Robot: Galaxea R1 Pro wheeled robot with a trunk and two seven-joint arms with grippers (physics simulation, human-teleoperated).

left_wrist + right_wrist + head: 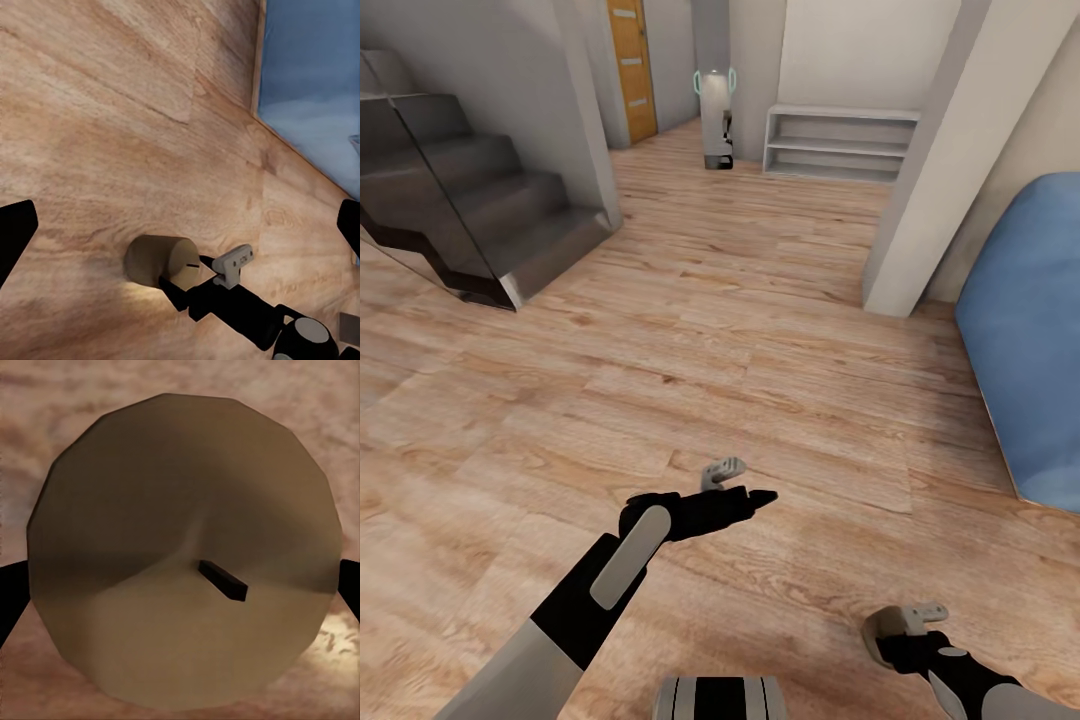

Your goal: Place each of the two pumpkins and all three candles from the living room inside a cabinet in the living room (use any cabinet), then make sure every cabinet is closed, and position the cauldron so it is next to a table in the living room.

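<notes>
My right gripper (pixel 898 640) is shut on a short beige candle (pixel 876 632) low over the wooden floor at the bottom right of the head view. In the right wrist view the candle's flat round top (pixel 180 562) with its dark wick sits close between my two black fingers. The left wrist view looks across at the same candle (pixel 156 260), held sideways by the right gripper (pixel 180 279). My left gripper (pixel 745 488) hangs open with nothing in it above the floor near the bottom centre. The pumpkins, cabinet and cauldron are out of view.
A dark staircase (pixel 470 215) rises at the left. A pale pillar (pixel 935 180) stands at the right, with a blue cushioned seat (pixel 1030 340) beside it. Far back are a white low shelf (pixel 840 142), an orange door (pixel 632 65) and a white stand (pixel 716 115).
</notes>
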